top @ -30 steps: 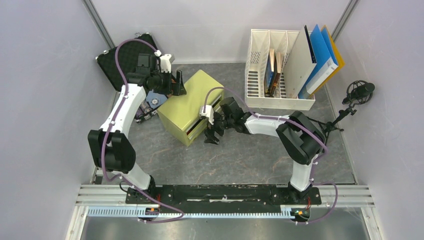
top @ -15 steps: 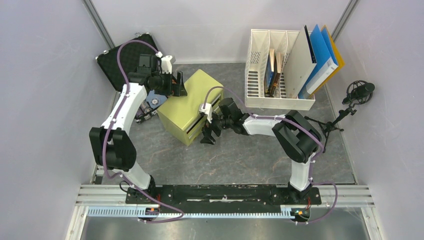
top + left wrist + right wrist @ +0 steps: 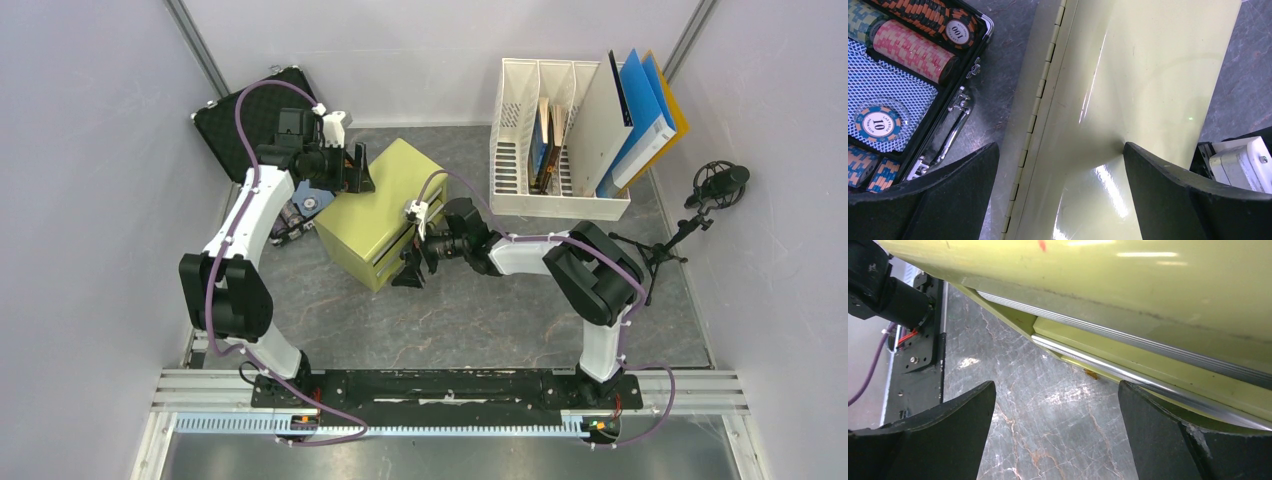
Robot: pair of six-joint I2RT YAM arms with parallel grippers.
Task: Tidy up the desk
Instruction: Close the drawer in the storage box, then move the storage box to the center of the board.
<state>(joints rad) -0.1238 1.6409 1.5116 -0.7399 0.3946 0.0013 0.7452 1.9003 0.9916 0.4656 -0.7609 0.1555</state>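
- The desk, a dark grey surface with stone-like veining, fills the floor of the cell. A bare stretch lies in front of both arm bases.
- A yellow-green drawer cabinet sits skewed, left of centre. An open poker chip case lies just beside it.
- The left gripper hangs over the cabinet's hinged rear top edge. Its jaws are wide apart and empty. Whether it touches the cabinet cannot be told.
- The right gripper sits low at the drawer fronts, jaws wide apart and empty. A silver pull strip lies just ahead of it.
- The step in hand appears to be handling a drawer, which seems slightly proud of the front.
- The next move likely calls for the right fingers to meet the strip squarely while the left arm steadies the cabinet against sliding.
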